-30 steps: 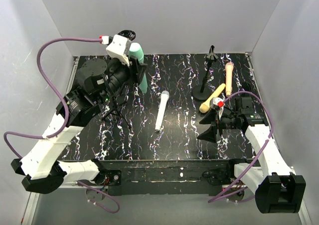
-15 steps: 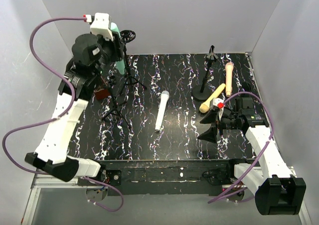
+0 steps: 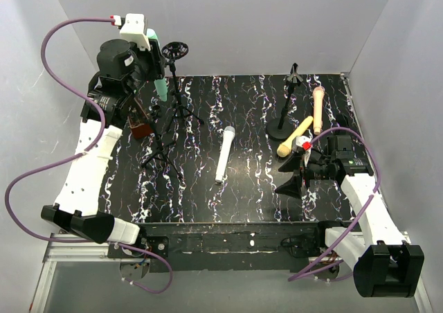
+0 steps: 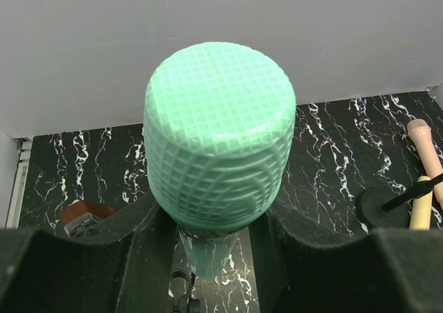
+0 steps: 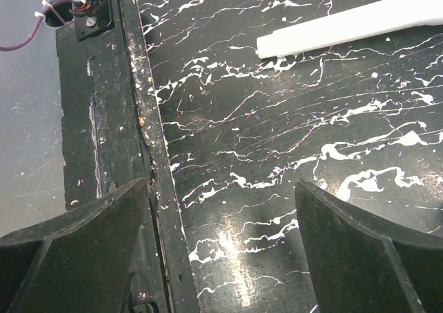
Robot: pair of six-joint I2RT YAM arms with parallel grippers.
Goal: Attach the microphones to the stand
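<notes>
left gripper [image 4: 211,257] part-closed on mint green microphone [image 4: 220,136], long axis near vertical, head above fingers [image 4: 131,257]; stand clip [image 3: 175,50] just right of fingers; right gripper [image 5: 221,244] wide open, empty, well apart

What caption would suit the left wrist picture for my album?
Left gripper clamps a mint green microphone below its gridded head, above the marbled table.

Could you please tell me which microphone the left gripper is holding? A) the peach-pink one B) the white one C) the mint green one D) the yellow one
C: the left gripper is shut on the mint green microphone, while the white microphone, yellow microphone and peach-pink microphone lie on the table.
</notes>
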